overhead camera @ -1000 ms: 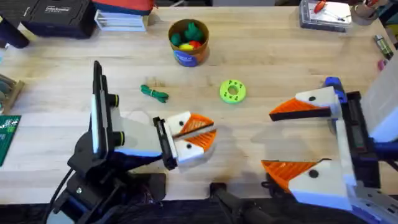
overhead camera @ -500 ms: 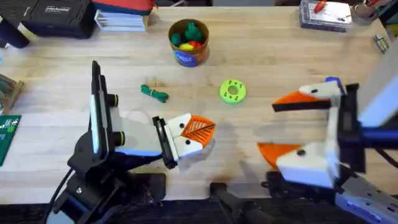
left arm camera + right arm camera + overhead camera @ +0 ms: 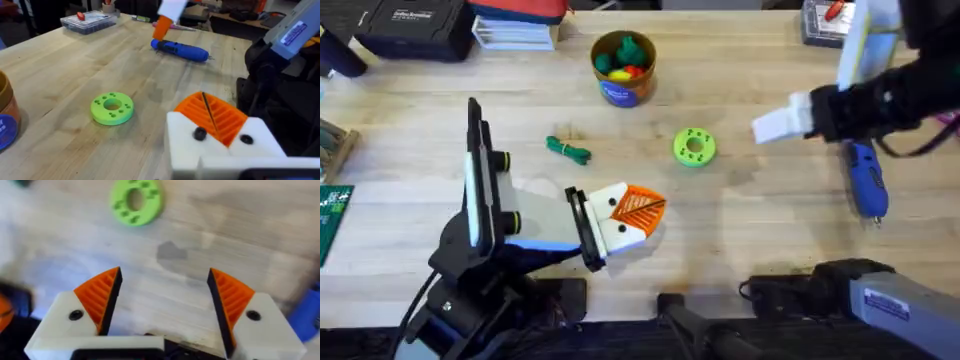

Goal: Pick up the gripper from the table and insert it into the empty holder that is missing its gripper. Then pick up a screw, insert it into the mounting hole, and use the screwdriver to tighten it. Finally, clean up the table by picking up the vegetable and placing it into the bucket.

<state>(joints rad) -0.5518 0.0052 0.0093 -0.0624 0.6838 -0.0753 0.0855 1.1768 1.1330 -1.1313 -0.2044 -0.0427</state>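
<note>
L gripper sits low on the table, orange pads pressed together w/ nothing between them. R gripper is wide open, empty, over bare wood near the green disc. Screwdriver lies on the table at right; vegetable lies below the bucket.

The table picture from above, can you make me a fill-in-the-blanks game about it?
1. The bucket holds toy produce and is colored dark ____.
2. The round disc with holes is lime ____.
3. The screwdriver lies flat on the ____.
4. The right gripper has its jaws ____.

Missing words: blue, green, table, open
</note>
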